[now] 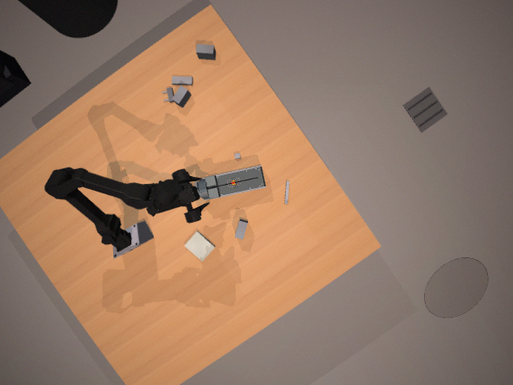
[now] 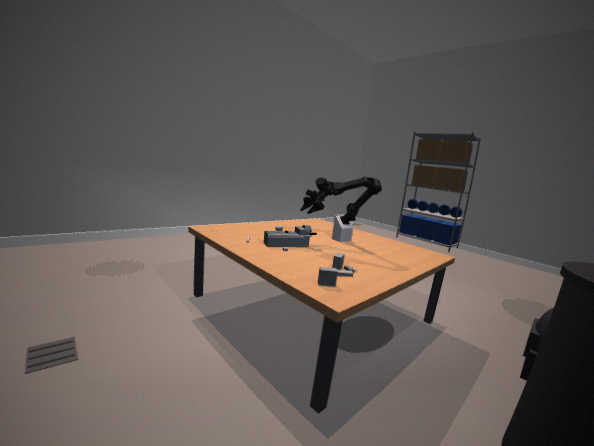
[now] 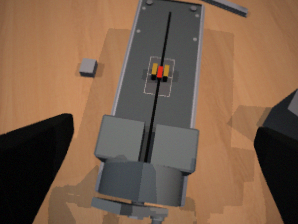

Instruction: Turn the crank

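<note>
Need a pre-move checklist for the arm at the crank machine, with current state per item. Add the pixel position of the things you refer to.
1. Gripper (image 1: pixel 206 190) (image 2: pixel 303 210) (image 3: pixel 165 129) open, nothing between the fingers: ok.
2. Handle let go: ok, the gripper hangs above the machine (image 1: pixel 252 186) (image 2: pixel 286 240) (image 3: pixel 181 107).
3. Red pointer (image 1: pixel 233 183) (image 3: pixel 160 72) between the two brass marks (image 3: pixel 154 71): ok.
4. Pointer exactly level with them: cannot tell; it looks close in the wrist view, but it is too small to be sure.
5. Small gray cube (image 1: pixel 237 155) (image 2: pixel 285 249) (image 3: pixel 88 67) apart from the machine: ok.
6. Whole crank visible for another grab: not ok, the wrist view cuts it off at the bottom edge.
</note>
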### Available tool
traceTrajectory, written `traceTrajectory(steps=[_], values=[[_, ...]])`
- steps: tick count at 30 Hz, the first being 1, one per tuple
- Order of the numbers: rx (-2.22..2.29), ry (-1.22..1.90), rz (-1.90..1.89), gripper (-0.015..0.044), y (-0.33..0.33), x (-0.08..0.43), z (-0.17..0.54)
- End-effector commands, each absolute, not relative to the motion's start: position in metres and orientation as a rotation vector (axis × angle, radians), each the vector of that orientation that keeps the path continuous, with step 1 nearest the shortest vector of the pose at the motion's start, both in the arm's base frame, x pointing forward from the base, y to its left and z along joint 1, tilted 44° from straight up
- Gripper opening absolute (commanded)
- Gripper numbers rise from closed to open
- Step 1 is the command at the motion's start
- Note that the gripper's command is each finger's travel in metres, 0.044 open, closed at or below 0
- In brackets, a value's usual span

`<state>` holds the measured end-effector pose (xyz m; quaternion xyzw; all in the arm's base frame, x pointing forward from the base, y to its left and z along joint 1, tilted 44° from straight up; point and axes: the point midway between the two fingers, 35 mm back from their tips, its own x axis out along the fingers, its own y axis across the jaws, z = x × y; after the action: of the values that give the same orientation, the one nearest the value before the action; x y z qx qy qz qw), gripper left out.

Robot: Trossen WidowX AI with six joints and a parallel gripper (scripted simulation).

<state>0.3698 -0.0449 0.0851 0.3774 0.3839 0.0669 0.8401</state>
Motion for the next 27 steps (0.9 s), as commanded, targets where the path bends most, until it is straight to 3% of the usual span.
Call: traceTrajectory(steps=[1, 13, 27], values=[[0.784, 0.799, 0.173, 0.044, -0.048, 0.388, 0.082], [0.755, 0.765, 0.259, 0.044, -0.06, 0.44, 0.062], [0.758, 0.763, 0.261, 0.044, -0.014, 0.442, 0.014]])
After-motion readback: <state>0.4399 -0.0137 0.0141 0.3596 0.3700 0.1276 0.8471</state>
